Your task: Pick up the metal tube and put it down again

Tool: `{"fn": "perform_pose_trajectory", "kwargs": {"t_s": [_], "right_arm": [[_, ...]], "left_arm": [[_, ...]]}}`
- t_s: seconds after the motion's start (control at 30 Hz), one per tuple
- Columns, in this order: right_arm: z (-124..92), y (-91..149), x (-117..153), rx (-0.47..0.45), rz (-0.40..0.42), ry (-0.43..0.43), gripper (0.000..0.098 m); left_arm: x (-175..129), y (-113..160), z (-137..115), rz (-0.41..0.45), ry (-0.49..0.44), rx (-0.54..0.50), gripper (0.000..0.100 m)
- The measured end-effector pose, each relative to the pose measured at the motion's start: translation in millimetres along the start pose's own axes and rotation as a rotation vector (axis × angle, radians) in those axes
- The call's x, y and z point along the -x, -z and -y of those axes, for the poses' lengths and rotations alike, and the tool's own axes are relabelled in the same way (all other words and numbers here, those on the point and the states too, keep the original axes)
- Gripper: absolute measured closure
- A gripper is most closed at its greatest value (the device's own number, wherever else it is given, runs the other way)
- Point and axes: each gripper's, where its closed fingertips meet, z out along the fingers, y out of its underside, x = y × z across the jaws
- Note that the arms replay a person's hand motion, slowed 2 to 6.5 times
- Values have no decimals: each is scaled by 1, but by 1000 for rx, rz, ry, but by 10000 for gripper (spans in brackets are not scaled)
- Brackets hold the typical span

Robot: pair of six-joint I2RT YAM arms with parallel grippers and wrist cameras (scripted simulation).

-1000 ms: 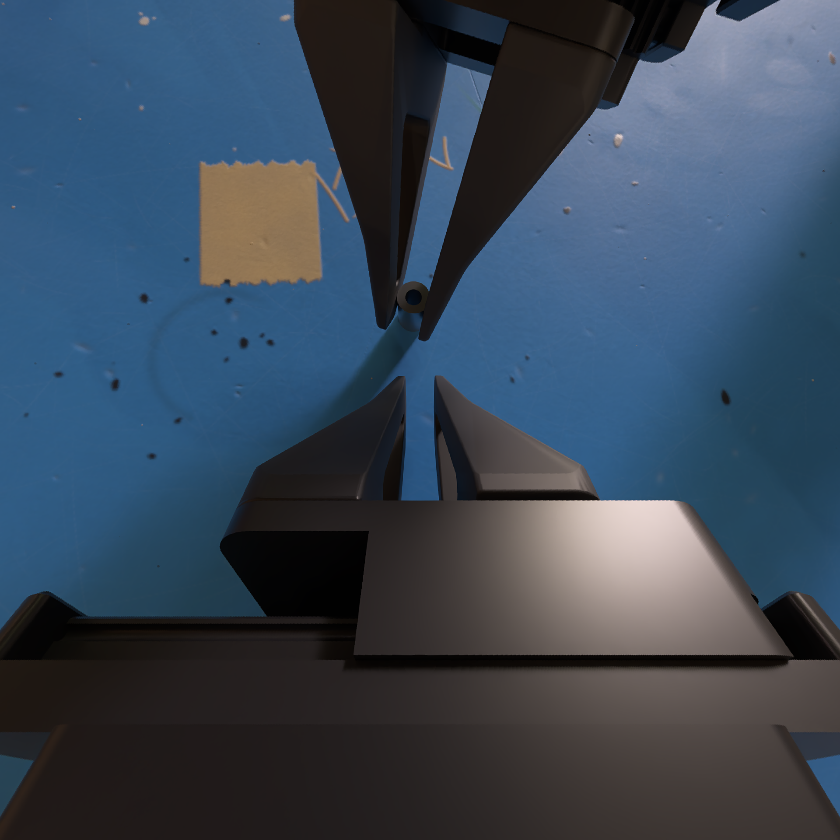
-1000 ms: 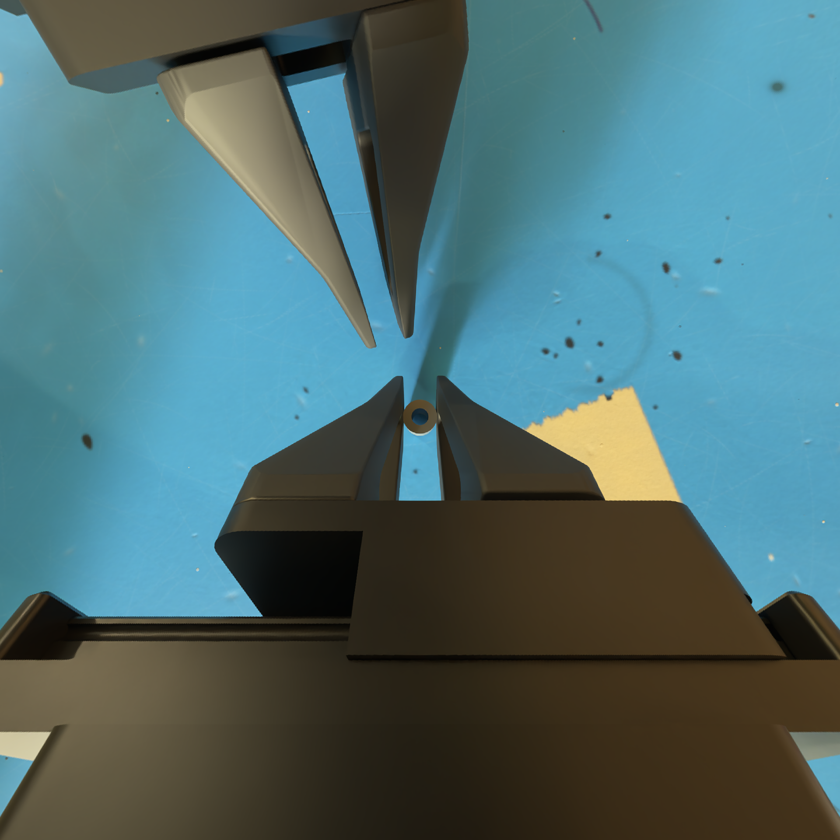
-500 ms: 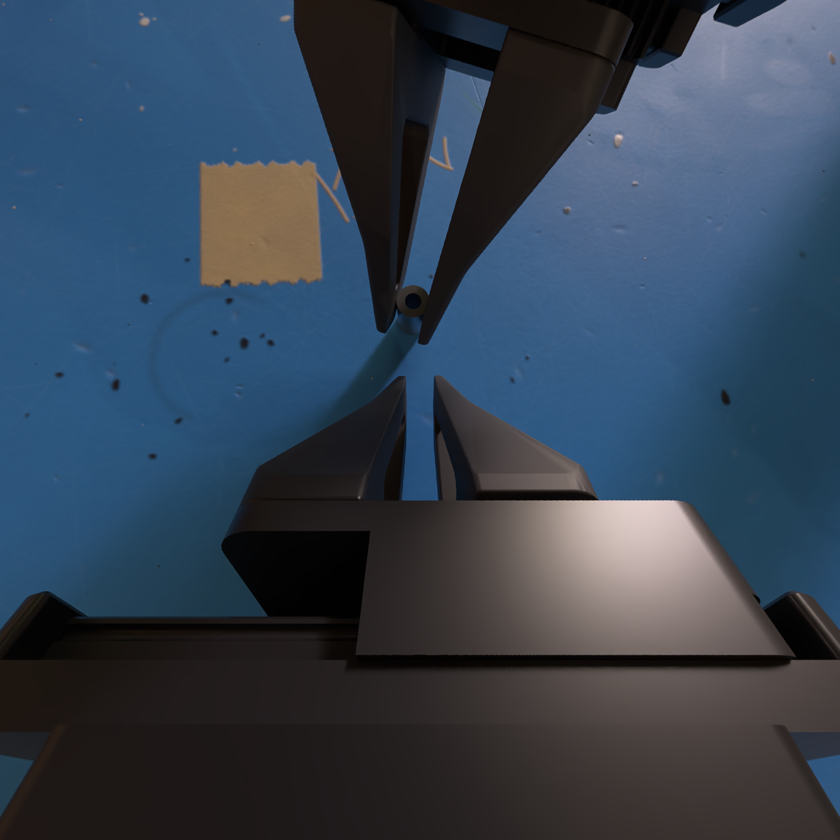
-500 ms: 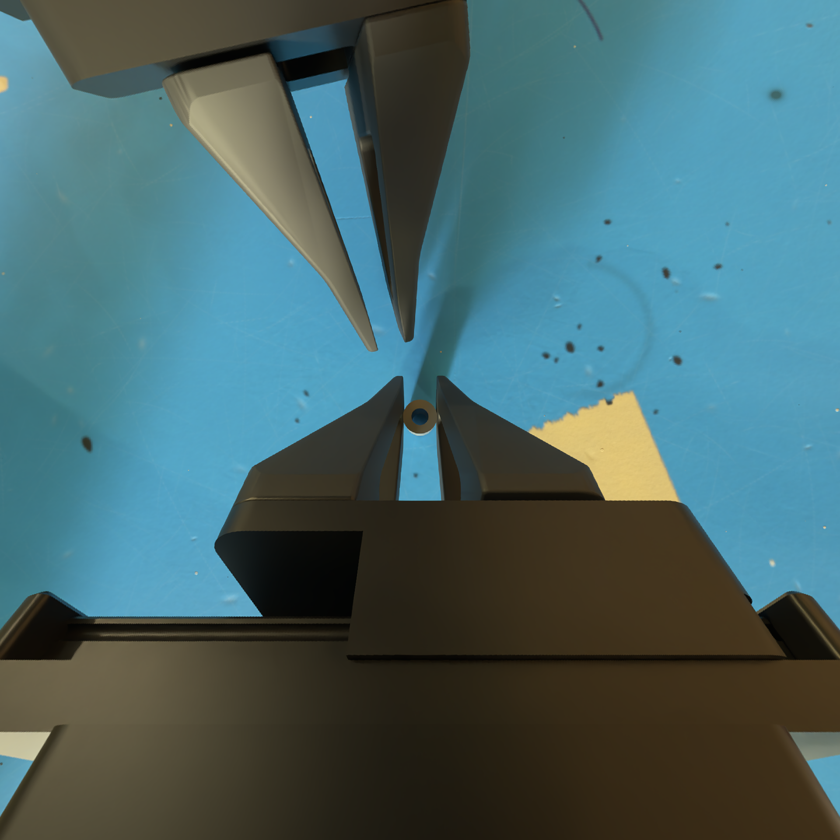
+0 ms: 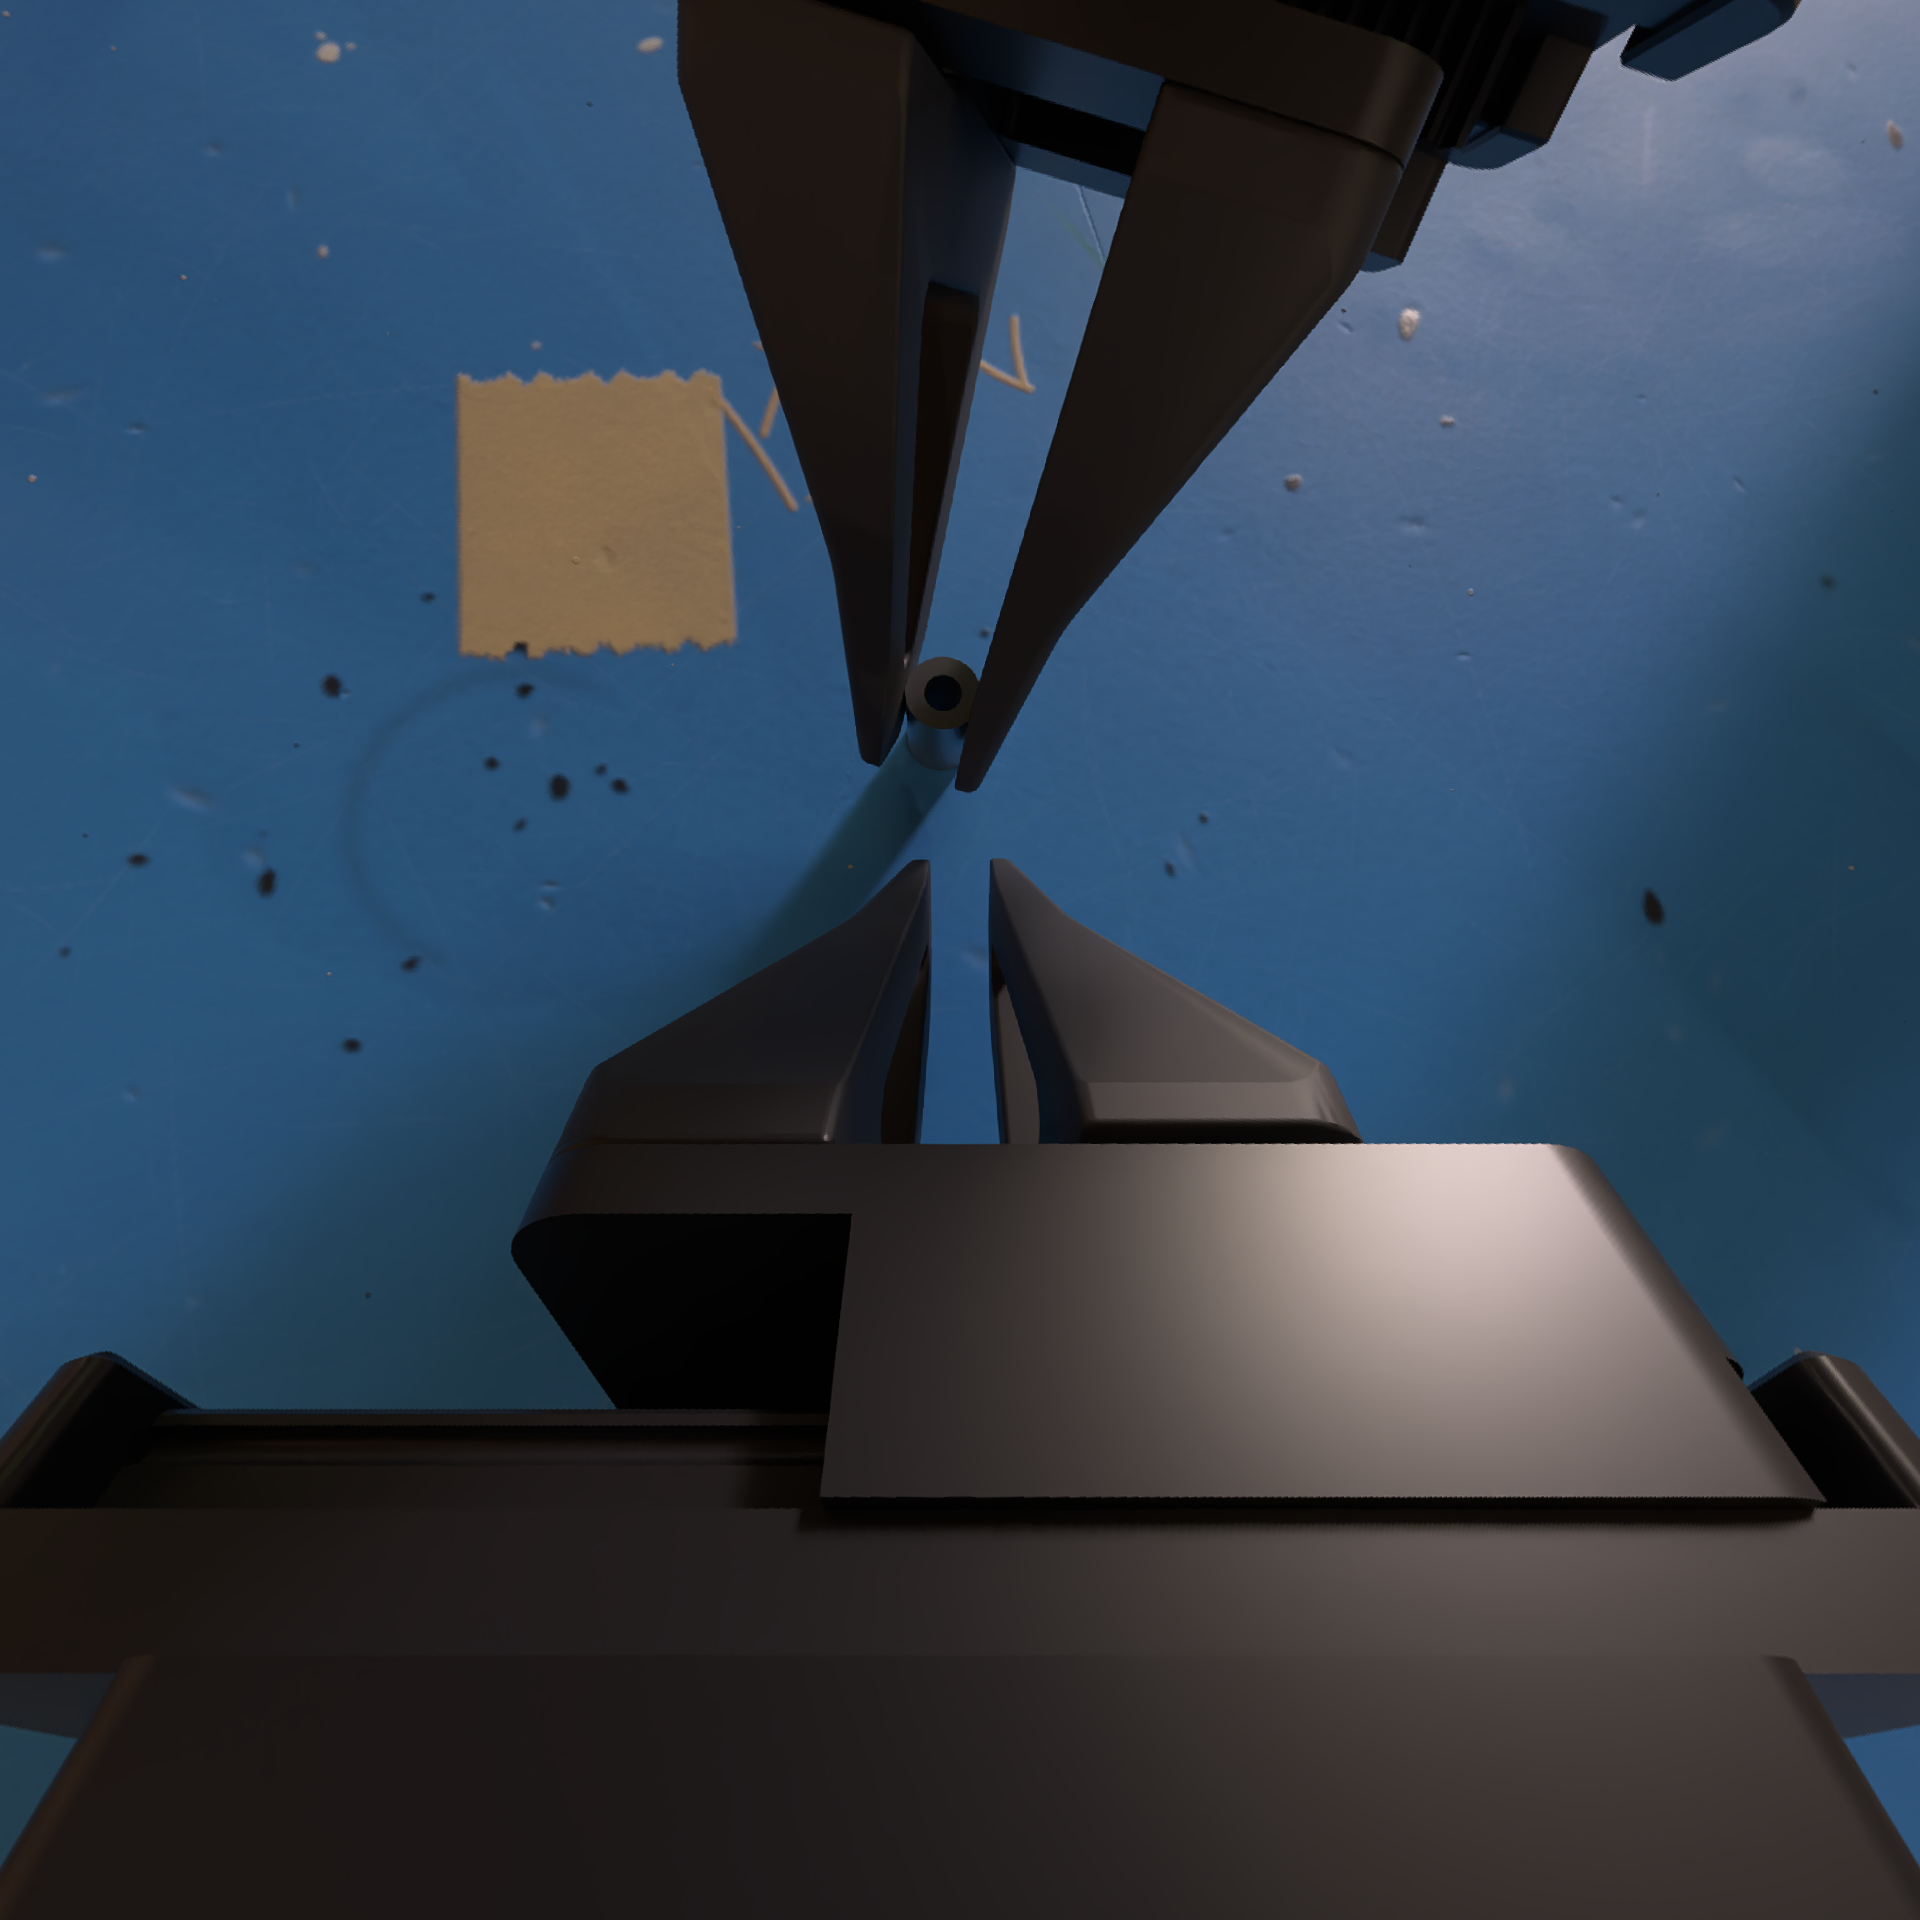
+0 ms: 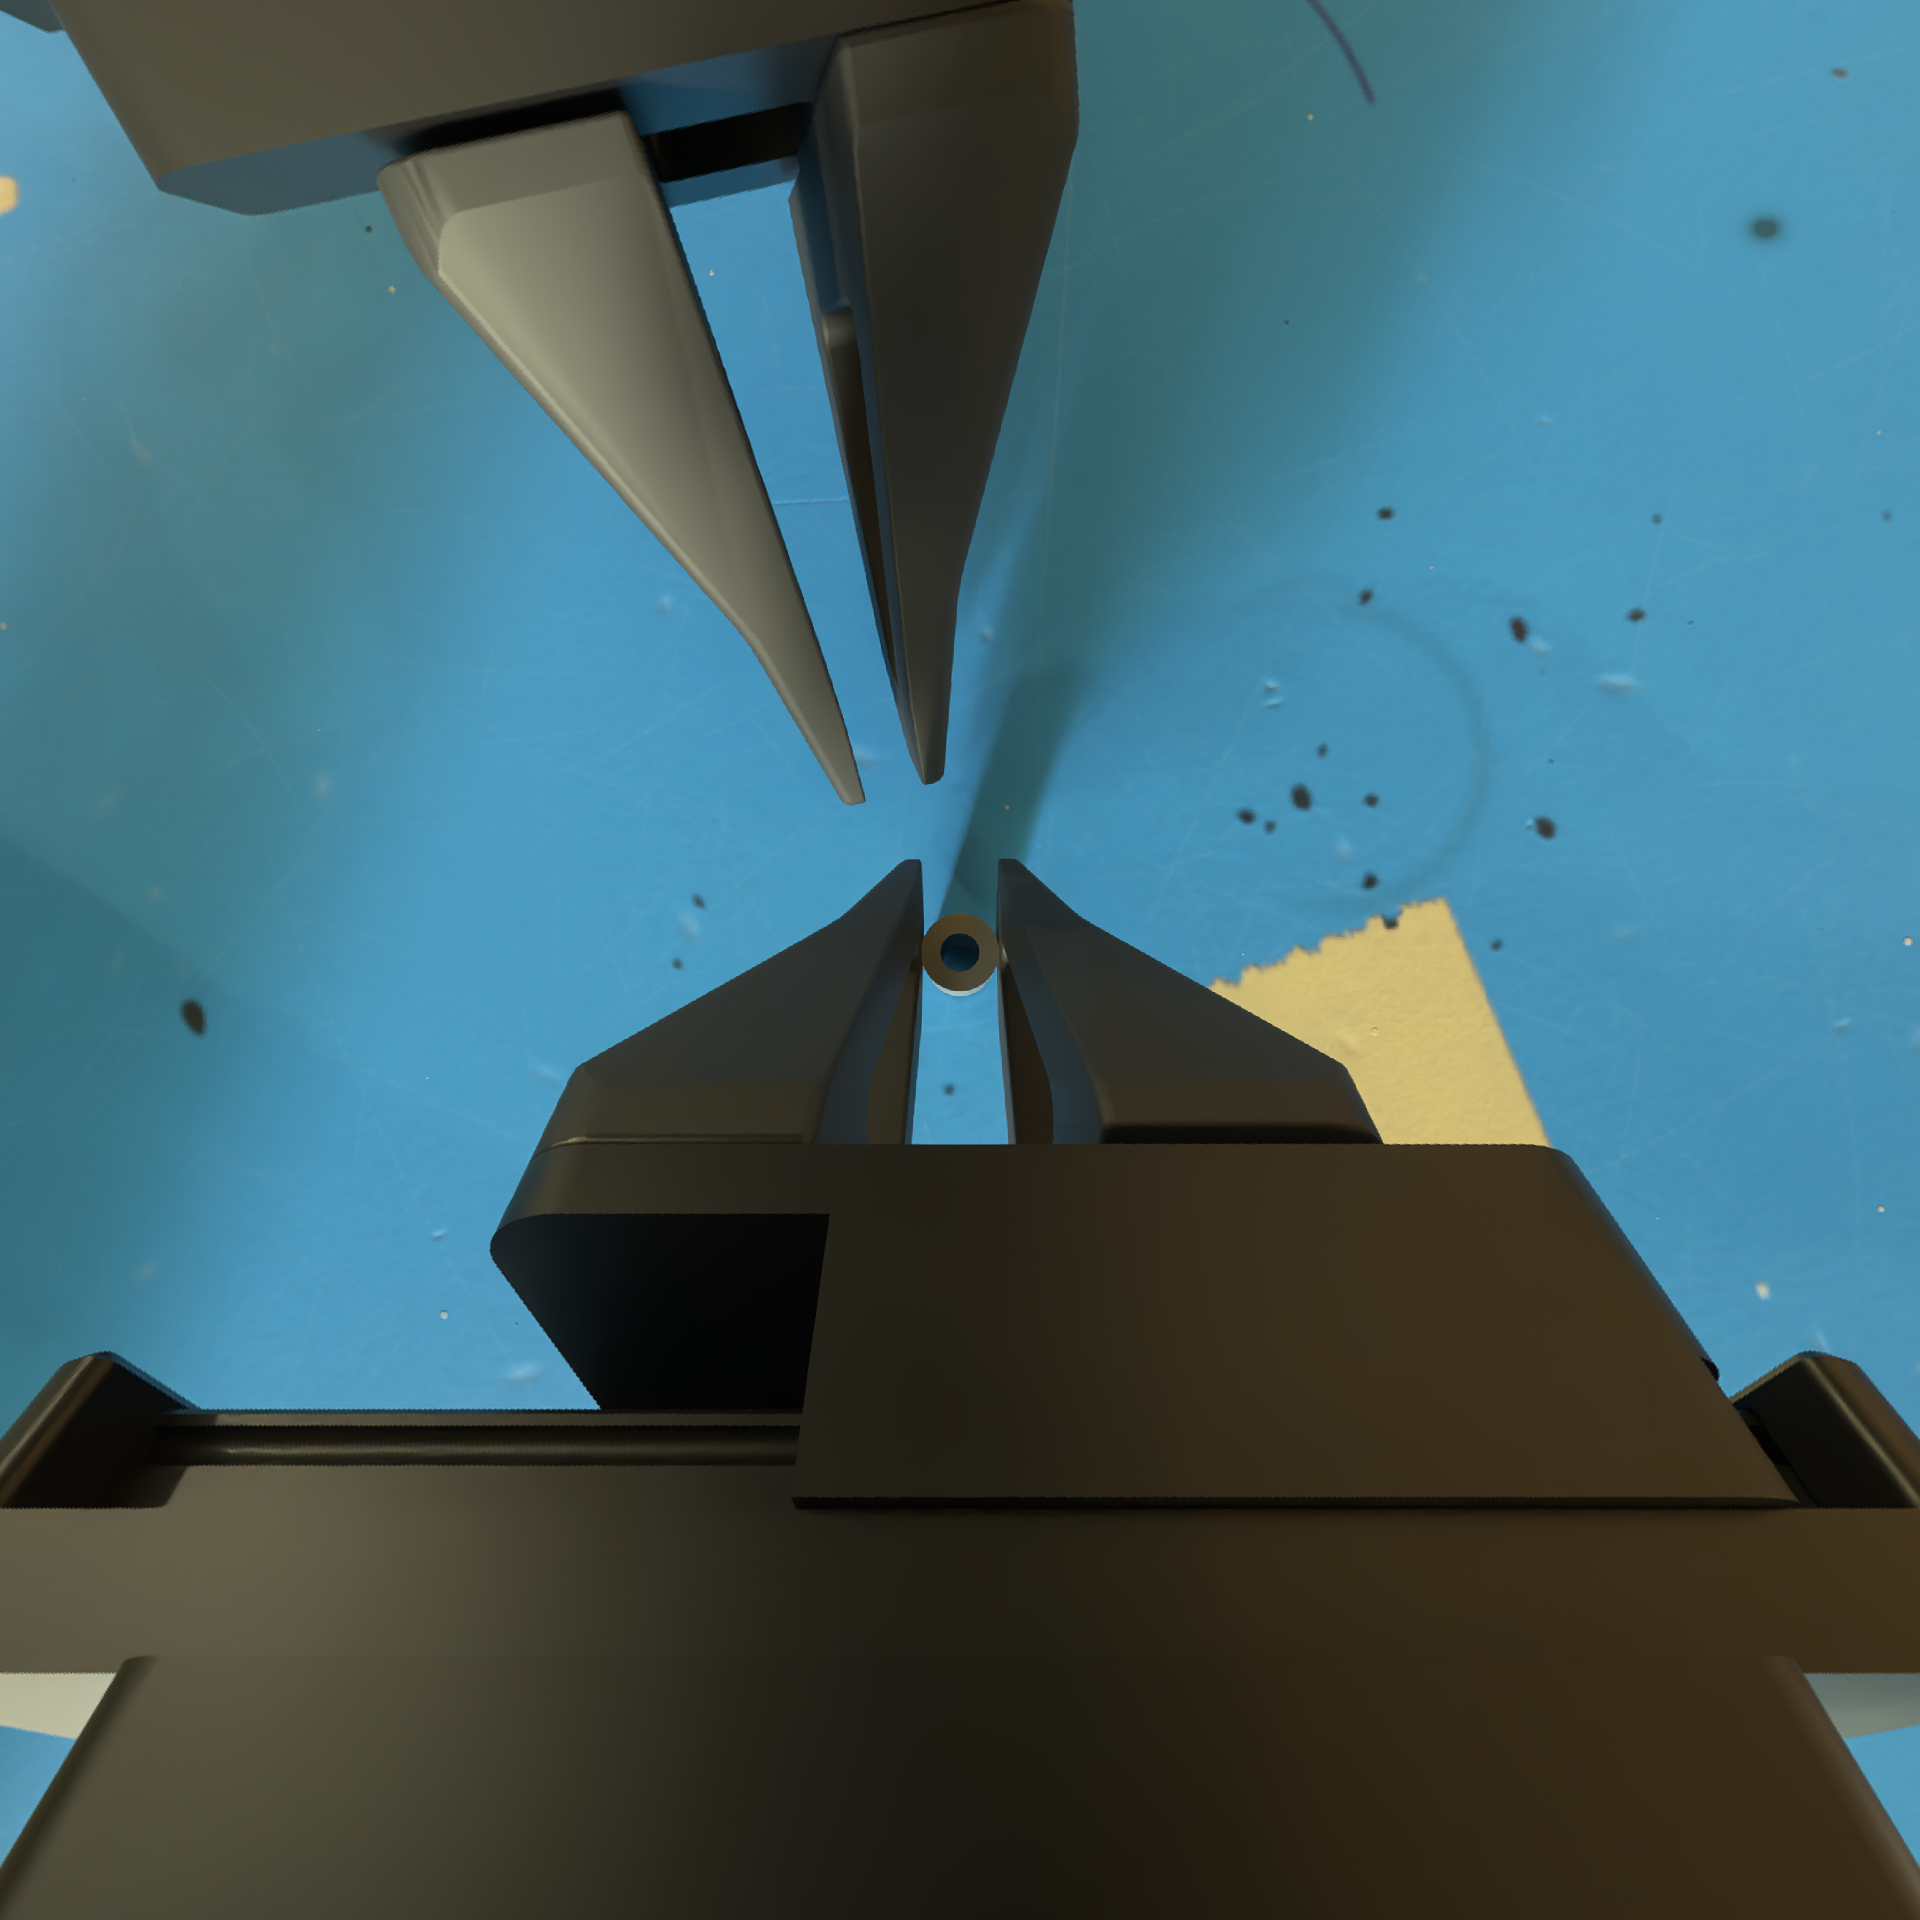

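My right pincer (image 6: 960, 862) is clenched on the metal tube (image 6: 959, 953), which I see end-on between its fingers, lifted above the blue surface (image 6: 312, 727). Facing it, my left pincer (image 5: 960, 862) is nearly closed on nothing, fingers a narrow slit apart. Below, the scuffed surface carries dark specks, a faint ring mark and a tan tape patch (image 5: 595, 514).

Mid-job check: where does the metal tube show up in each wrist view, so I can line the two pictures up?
Left wrist view: the metal tube sits above centre, end-on, pinched near the tips of the far right gripper.
Right wrist view: metal tube at centre, end-on, between that view's own gripper's fingers.
Shared landmark: the tan tape patch on the blue table.
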Motion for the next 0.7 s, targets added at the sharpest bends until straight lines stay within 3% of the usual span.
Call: {"fn": "perform_pose_trajectory", "kwargs": {"t_s": [0.7], "right_arm": [[0,0,0,-4,-4,3,859]], "left_arm": [[0,0,0,-2,1,1,909]]}}
